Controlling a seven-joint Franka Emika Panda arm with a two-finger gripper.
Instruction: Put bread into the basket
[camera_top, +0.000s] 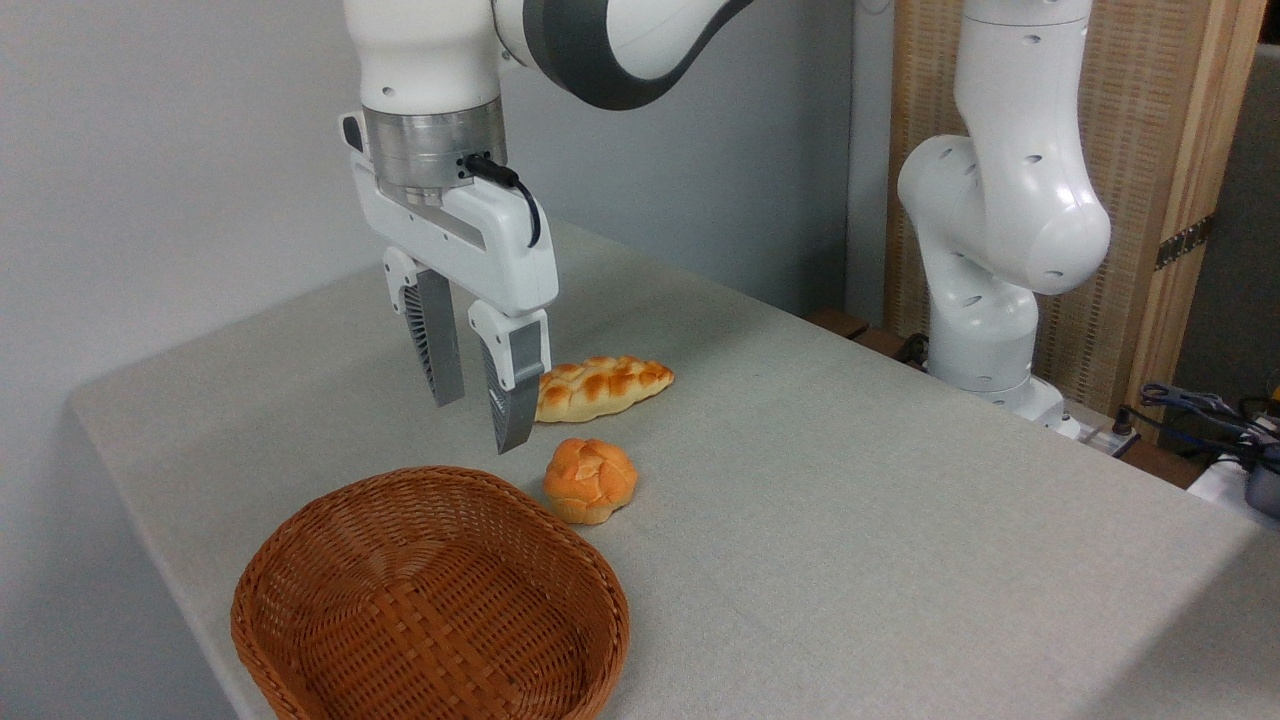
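Observation:
The bread (604, 386), a long braided pale-yellow loaf with toasted brown patches, lies flat on the grey table past the middle. My gripper (478, 423) hangs open above the table just left of the loaf. Its near finger (514, 395) covers the loaf's left end, and nothing sits between the fingers. The basket (430, 598), an oval reddish-brown wicker one, stands empty at the front left, below the gripper in the picture.
A small round orange-brown bun (590, 480) sits between the loaf and the basket's far rim. The arm's white base (990, 330) stands at the table's far right edge, with cables (1200, 410) beside it. The table's left edge runs close to the basket.

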